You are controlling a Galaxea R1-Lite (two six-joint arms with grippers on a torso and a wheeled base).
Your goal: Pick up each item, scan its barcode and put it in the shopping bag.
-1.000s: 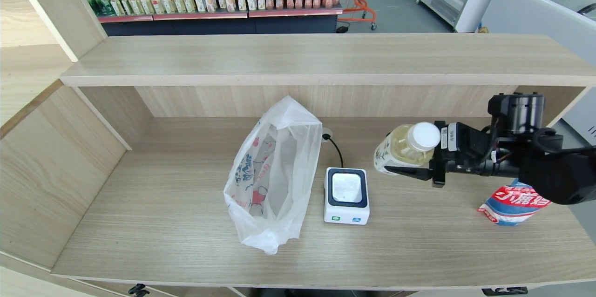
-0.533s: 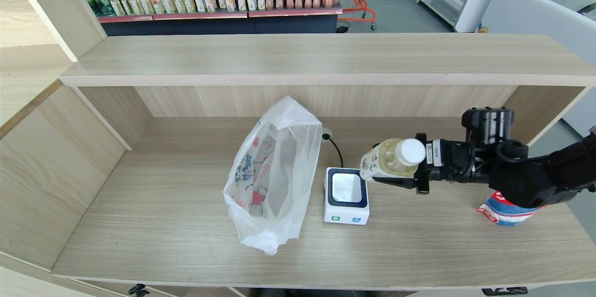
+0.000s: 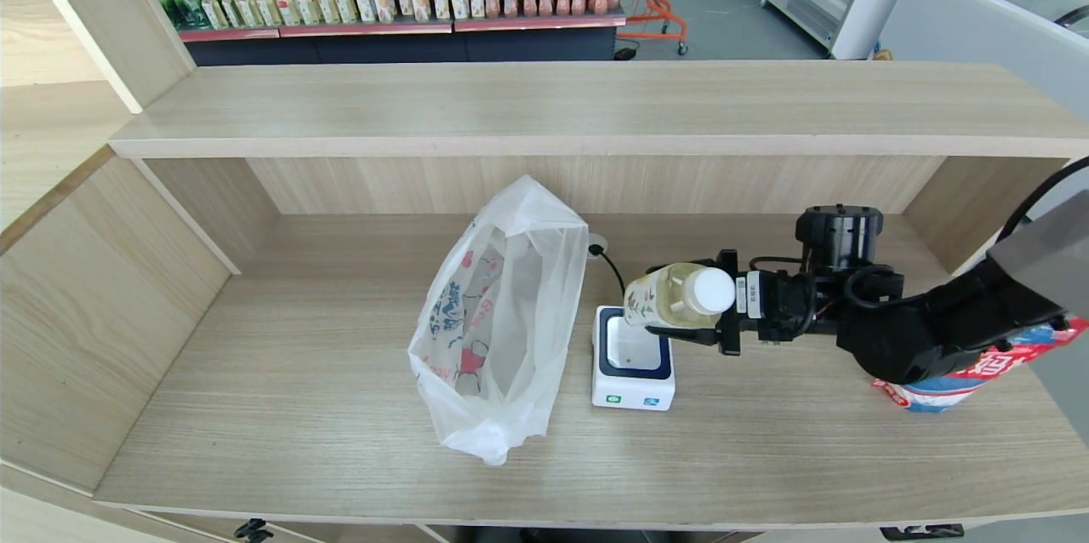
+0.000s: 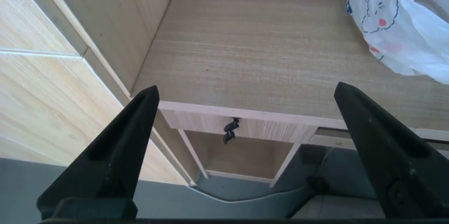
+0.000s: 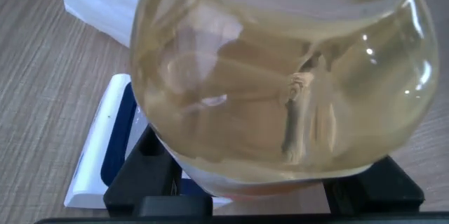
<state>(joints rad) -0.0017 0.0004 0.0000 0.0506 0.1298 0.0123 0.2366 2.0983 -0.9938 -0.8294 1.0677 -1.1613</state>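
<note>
Yellow liquid is showing inside the bottle [image 3: 664, 306], which the right gripper [image 3: 674, 298] is clamping by its body. The bottle is tilted, cap up, just above the white scanner [image 3: 634, 385] in the middle of the counter [image 3: 298, 407]. The plastic bag [image 3: 498, 313] is standing just left of the scanner. A packet [image 3: 932, 391] is sitting far right. The left gripper [image 4: 245, 154] is hanging with fingers spread, past the counter's near edge.

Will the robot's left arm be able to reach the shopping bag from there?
Probably yes. The left gripper is open and empty at the front edge of the counter, with only bare wood between it and the shopping bag.
</note>
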